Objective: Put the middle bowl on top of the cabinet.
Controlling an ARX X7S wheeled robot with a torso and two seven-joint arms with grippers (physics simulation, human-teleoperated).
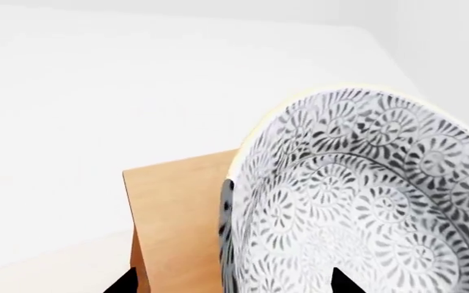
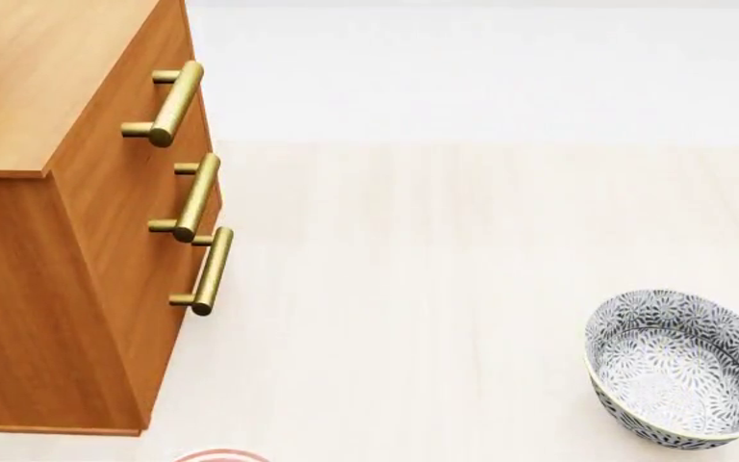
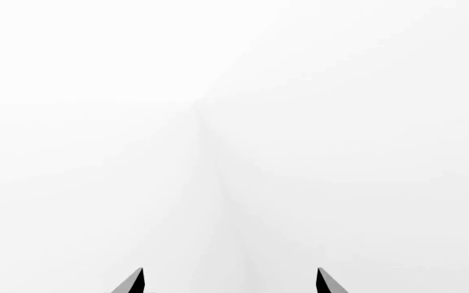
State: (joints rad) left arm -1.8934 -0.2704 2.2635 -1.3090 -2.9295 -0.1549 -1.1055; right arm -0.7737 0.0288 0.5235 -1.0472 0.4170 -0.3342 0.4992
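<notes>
Middle bowl (image 1: 365, 195) fills the left wrist view, tipped on edge, patterned inside facing the camera, pale rim on top. Left end effector (image 1: 232, 284) shows only two dark fingertips at the frame edge, set wide apart; one tip lies over the bowl's inside, the other outside its wall, so the rim sits between them. Firm grip or not: cannot tell. Cabinet (image 1: 178, 220) appears behind the bowl as a light wood top with a corner edge; the bowl is just beside or over it, contact not clear.

Head view: cabinet (image 2: 74, 241) stands on the pale worktop (image 2: 408, 289), three brass handles (image 2: 196, 197) down its front, lighter top visible and bare in the part shown. Another bowl (image 2: 680, 371) of the same pattern sits on the worktop well apart from the cabinet, upright, slightly tilted toward the camera. No arms visible here.

Right end effector (image 3: 230, 282): two dark fingertips spread wide, nothing between them, only white background.
</notes>
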